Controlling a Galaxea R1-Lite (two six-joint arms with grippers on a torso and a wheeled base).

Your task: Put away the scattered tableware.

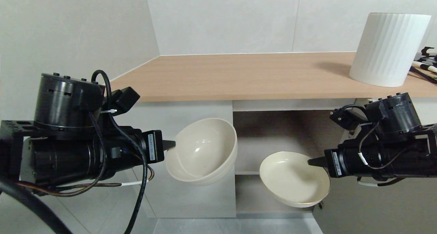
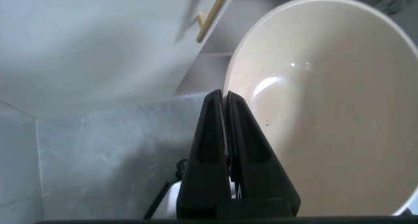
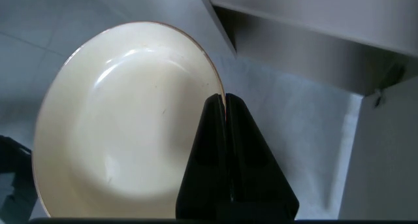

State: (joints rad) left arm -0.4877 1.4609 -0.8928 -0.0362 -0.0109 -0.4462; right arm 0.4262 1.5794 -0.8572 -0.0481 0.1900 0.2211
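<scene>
A small white label (image 1: 152, 147) is stuck on the left wrist and another (image 1: 335, 163) on the right; the print on both is too small to read.

The left gripper (image 1: 169, 144) has its jaws clamped together on the rim of a deep cream bowl (image 1: 201, 152). The bowl is held in the air and tipped so its inside faces the camera. The right gripper (image 1: 312, 161) is pinched the same way on the rim of a shallow cream dish (image 1: 293, 179), which hangs lower and to the right of the bowl, apart from it. In each wrist view the fingers cover the piece of rim they grip.

Behind both pieces is a low cabinet under a wooden countertop (image 1: 239, 77). The bowl is in front of a pale cabinet panel (image 1: 191, 196). The dish is in front of an open compartment (image 1: 273, 131), where a shelf (image 1: 245, 173) shows at mid-height and the back is in shadow. A brass-coloured handle (image 2: 212, 15) shows in the left wrist view.

A white ribbed cylinder (image 1: 389, 49) stands at the far right of the countertop. Beside it are dark-handled utensils (image 1: 425, 61), cut off by the frame edge and hard to tell apart. Pale grey floor (image 1: 239, 225) lies below the cabinet.
</scene>
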